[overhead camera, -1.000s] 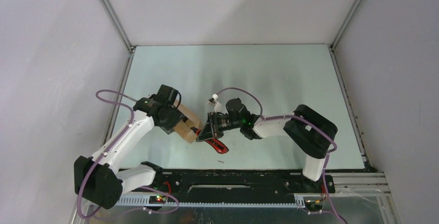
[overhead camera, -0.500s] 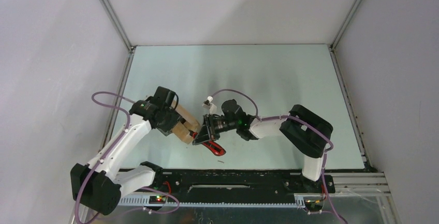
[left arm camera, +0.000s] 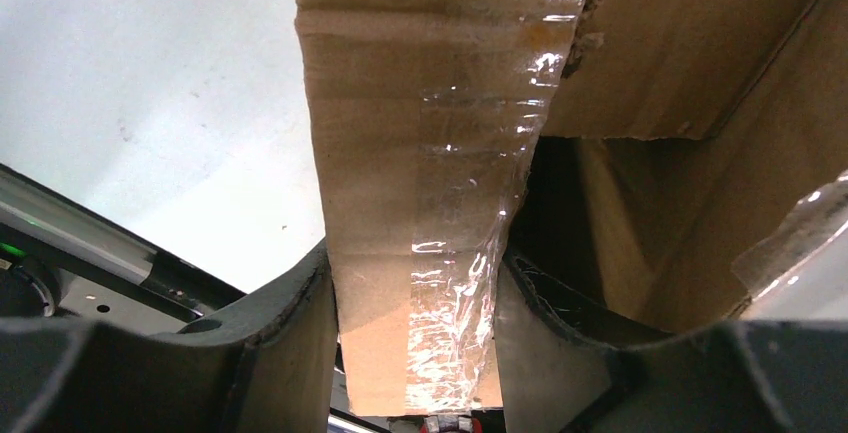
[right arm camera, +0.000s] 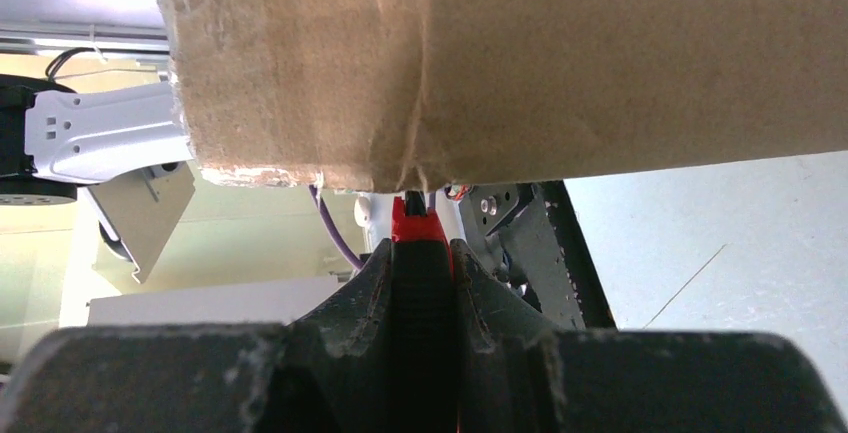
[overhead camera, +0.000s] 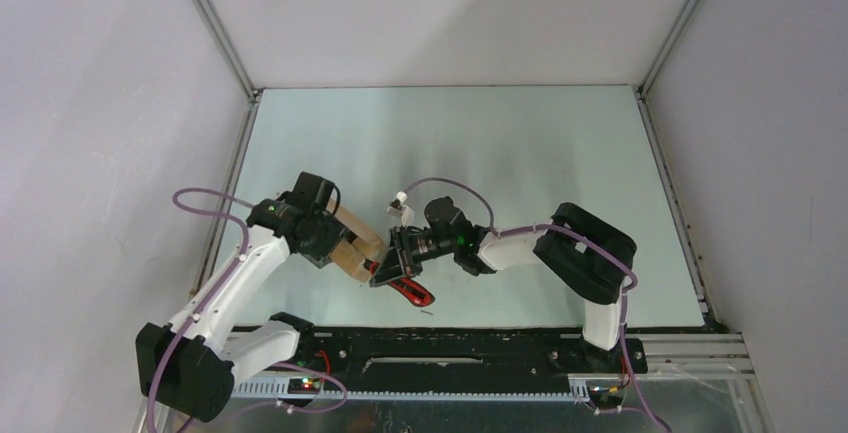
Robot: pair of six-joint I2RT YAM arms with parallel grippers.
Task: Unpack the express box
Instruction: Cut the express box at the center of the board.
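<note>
No legible text, brand, number or sign in any view; express box (left arm camera: 380, 153) shows bare cardboard, clear tape (left arm camera: 470, 203).

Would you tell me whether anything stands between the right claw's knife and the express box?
Nothing visible: the utility knife in the right claw reaches the express box, whose taped flap the left claw clamps.

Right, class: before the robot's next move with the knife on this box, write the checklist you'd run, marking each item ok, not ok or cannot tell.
1. Left tool clamped on a taped panel of the express box: ok.
2. Right tool shut on the utility knife: ok.
3. Knife tip meets the box's edge: ok.
4. Blade extended: cannot tell.
5. Box contents clear of the blade: cannot tell, the interior is dark.
</note>
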